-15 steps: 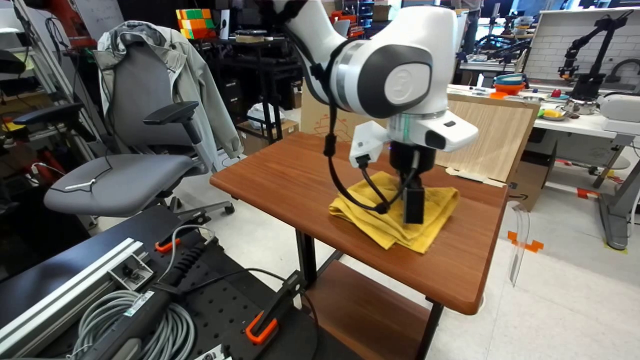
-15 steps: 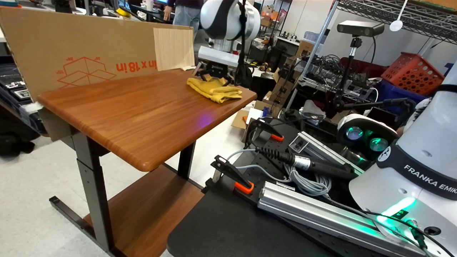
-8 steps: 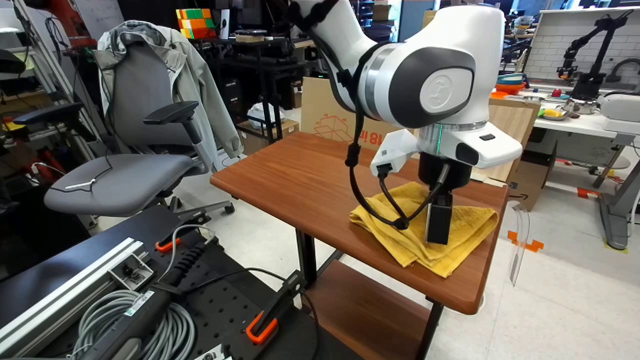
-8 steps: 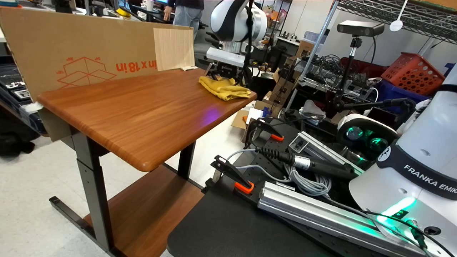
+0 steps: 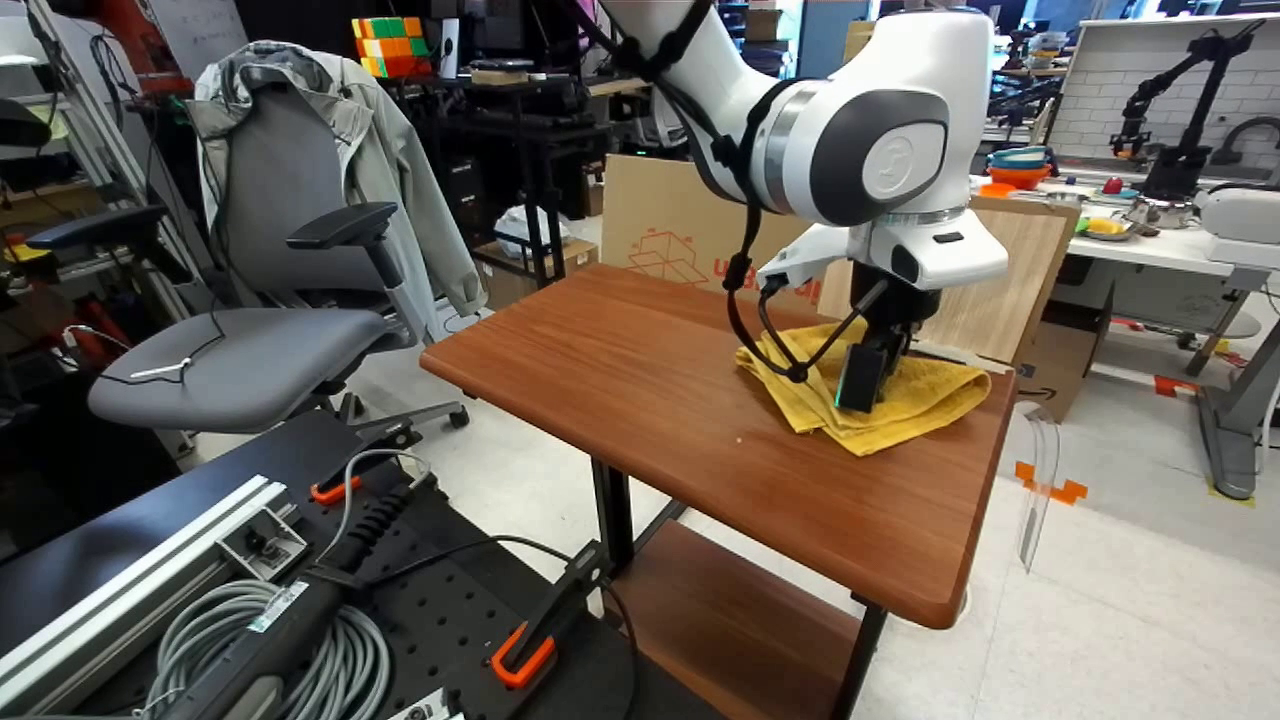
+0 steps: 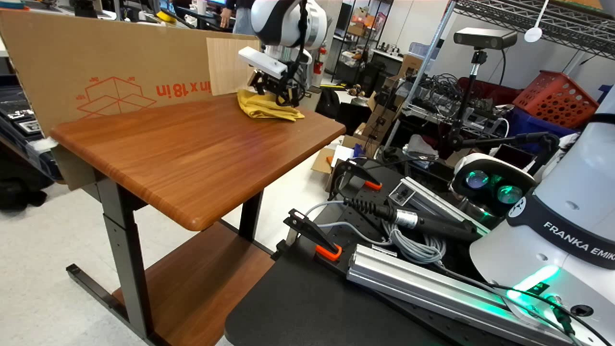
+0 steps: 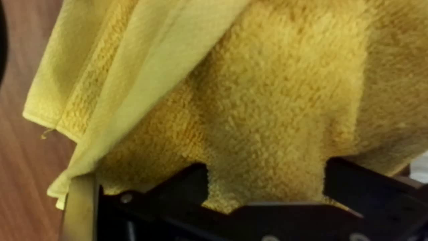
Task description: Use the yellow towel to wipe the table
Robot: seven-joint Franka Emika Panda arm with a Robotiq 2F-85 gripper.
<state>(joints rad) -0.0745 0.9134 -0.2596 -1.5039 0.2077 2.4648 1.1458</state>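
Straddling the folded yellow towel [image 7: 267,83], the Robotiq gripper [image 7: 265,167] has terry cloth filling the gap between its jaws; whether they are clamped on that cloth or merely parted over it, I cannot tell. The towel lies directly beneath, spreading past both jaws with no clear long axis, so the coming stroke probably depends on pushing from its middle; off-centre, it could bunch or slip free. Under it, the brown wood-grain tabletop [image 5: 640,370] stretches along the cardboard panel [image 6: 120,62], and a pale wood-grain sheet [image 6: 223,67] stands near the towel in both exterior views.
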